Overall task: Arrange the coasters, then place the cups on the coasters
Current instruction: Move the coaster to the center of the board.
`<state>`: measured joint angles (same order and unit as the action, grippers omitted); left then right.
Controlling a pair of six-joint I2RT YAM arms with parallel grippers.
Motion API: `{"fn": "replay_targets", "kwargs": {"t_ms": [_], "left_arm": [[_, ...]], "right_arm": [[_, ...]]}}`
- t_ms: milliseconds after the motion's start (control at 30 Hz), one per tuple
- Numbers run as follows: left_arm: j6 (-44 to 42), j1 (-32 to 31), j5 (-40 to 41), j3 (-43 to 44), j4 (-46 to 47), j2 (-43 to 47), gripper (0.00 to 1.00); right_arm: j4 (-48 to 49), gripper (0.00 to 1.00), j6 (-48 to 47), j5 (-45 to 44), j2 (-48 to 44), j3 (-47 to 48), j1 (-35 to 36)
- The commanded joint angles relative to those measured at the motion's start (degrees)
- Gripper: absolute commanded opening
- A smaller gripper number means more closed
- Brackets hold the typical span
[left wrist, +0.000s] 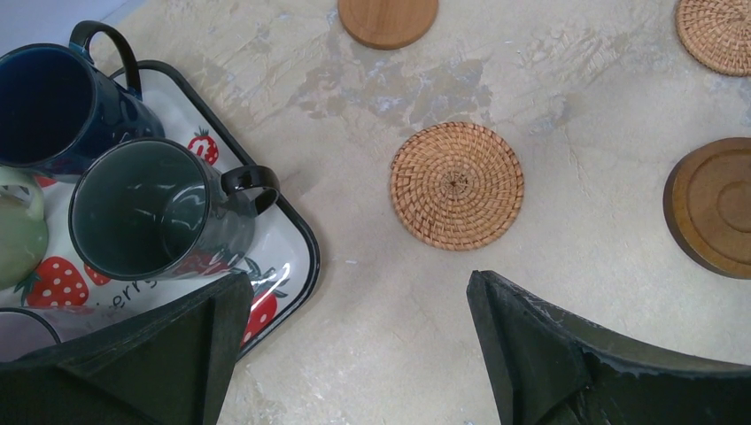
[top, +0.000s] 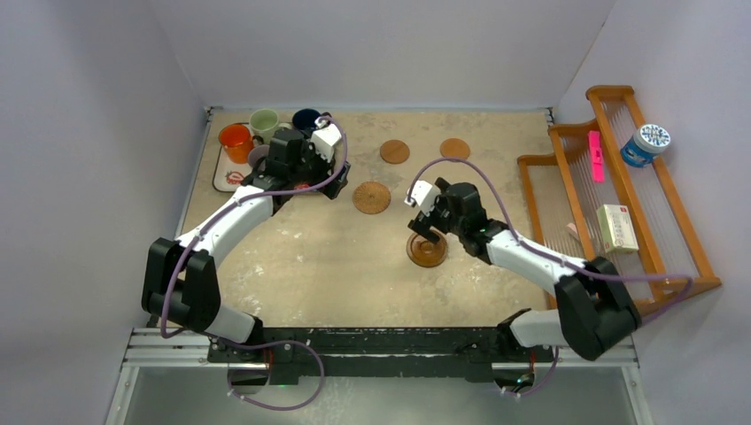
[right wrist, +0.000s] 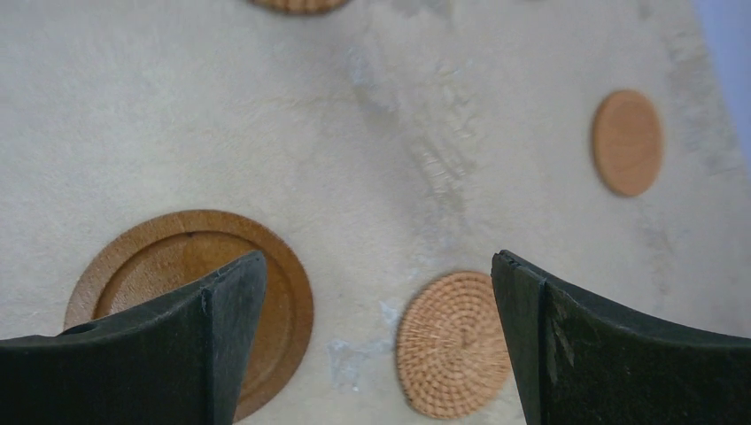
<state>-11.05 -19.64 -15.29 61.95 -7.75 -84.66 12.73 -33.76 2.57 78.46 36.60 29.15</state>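
Both pairs of fingers stand spread wide and hold nothing. The right gripper [right wrist: 376, 266] hangs over bare table [right wrist: 266, 106], one finger overlapping the ringed coaster [right wrist: 190, 301] at 8 o'clock, with a woven coaster [right wrist: 452, 341] at 5 o'clock. To lift the ringed disc cleanly, I judge it should shift toward 8 o'clock until the fingers straddle the rim, then go down low, as the disc looks thin. The left gripper [left wrist: 354, 292] hovers beside the tray [left wrist: 301, 239]. At its 10 o'clock the dark green cup [left wrist: 146, 208] and navy cup [left wrist: 53, 106] wait.

Left claw [left wrist: 354, 282], right claw [right wrist: 376, 259]: agape
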Motion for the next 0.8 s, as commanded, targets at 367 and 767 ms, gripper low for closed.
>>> {"fn": "replay_targets", "kwargs": {"t_ms": [367,767], "left_arm": [[1.7,0.0,-3.1,-0.3,1.9,0.7,1.00],[1.6,0.0,-3.1,-0.3,1.8,0.9,1.00]], "right_arm": [[-4.3,0.99,-1.0,-9.3,-1.0,6.4,-13.6],[1.8,0.99,-2.9,-13.6,10.1,6.3,-16.6]]}}
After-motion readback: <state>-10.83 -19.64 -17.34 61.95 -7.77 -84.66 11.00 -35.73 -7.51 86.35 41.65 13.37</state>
